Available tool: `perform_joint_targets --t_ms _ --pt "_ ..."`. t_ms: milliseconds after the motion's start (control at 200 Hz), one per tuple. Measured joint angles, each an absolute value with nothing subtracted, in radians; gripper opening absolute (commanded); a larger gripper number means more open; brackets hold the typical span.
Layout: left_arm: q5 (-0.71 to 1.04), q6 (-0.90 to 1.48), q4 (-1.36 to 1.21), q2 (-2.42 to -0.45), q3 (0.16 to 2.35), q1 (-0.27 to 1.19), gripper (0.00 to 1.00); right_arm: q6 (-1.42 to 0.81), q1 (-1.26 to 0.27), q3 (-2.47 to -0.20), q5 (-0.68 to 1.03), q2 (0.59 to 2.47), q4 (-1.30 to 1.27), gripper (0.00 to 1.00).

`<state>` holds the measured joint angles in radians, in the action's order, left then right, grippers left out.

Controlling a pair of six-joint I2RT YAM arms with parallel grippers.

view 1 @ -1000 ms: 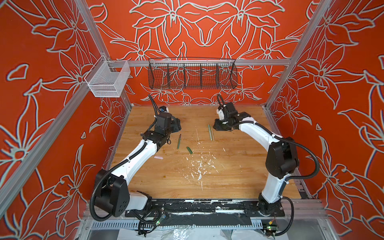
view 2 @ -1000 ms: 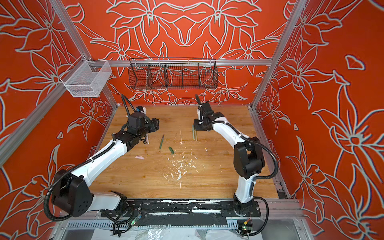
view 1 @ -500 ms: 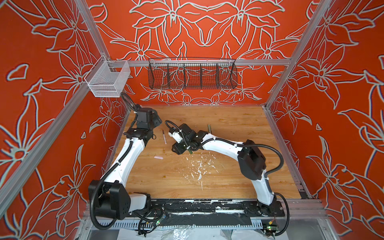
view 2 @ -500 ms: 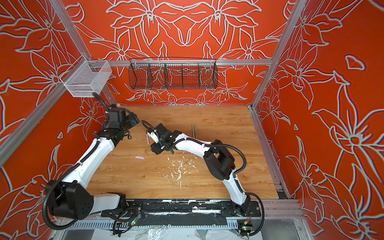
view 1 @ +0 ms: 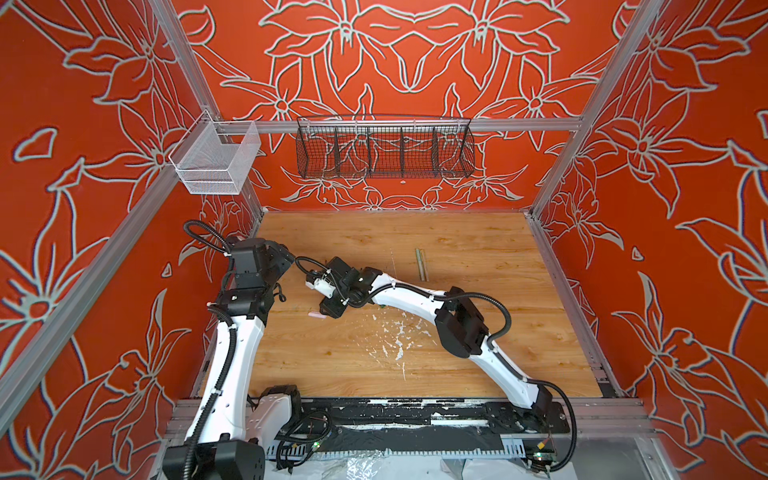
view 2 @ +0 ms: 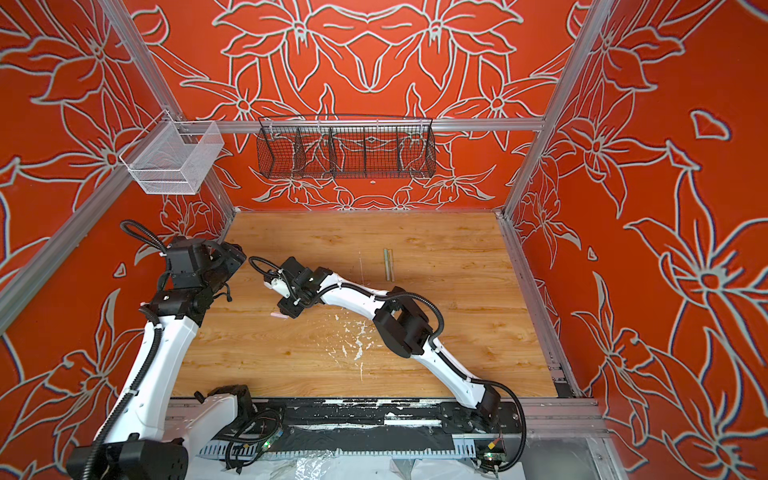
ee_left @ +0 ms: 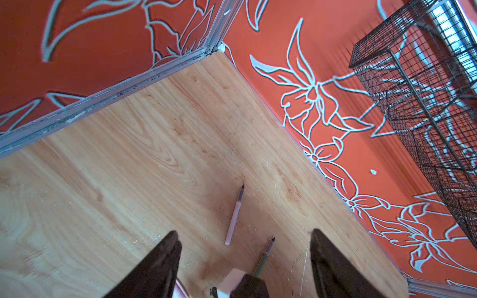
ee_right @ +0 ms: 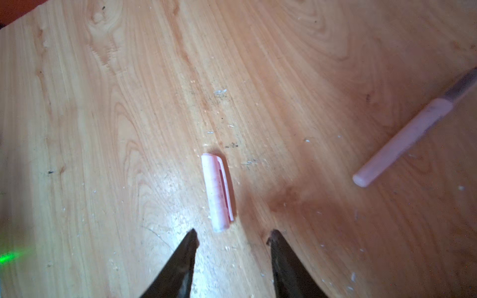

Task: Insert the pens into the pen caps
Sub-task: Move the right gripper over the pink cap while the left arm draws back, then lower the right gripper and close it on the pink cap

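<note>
A pale pink pen cap lies on the wooden table just ahead of my right gripper, which is open; nothing sits between its fingertips. In both top views that cap shows beside the right gripper, which reaches across to the left half. The pale pink pen lies close by. A dark green pen lies beside it, its lower end hidden by the right arm. My left gripper hovers open to the left of both pens. Tan and light green pens lie side by side further back.
White paint flecks are scattered over the table's middle. A black wire basket hangs on the back wall and a white mesh basket at the back left. The red left wall stands close to the left arm.
The right arm swung from the back middle across to the left and came down over the pink cap. The left gripper drew back toward the left wall.
</note>
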<state>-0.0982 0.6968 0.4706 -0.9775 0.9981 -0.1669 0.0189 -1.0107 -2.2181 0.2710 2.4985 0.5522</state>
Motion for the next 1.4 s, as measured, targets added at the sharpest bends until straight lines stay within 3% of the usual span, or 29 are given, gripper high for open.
perform_joint_targets --t_ms 400,666,1071,1401 --pt "-0.069 0.693 0.520 -0.931 1.000 -0.199 0.79 0.068 -1.056 -2.449 0.209 2.665 0.692 0.38" --pt "-0.056 0.693 0.525 -0.914 1.000 -0.210 0.79 0.086 -1.086 -2.467 0.116 2.674 0.719 0.30" --pt "-0.045 0.692 0.524 -0.911 1.000 -0.211 0.79 0.064 -1.108 -2.236 -0.004 2.562 0.550 0.23" --pt "-0.039 0.692 0.522 -0.911 1.000 -0.212 0.79 0.039 -1.107 -2.186 -0.023 2.541 0.500 0.20"
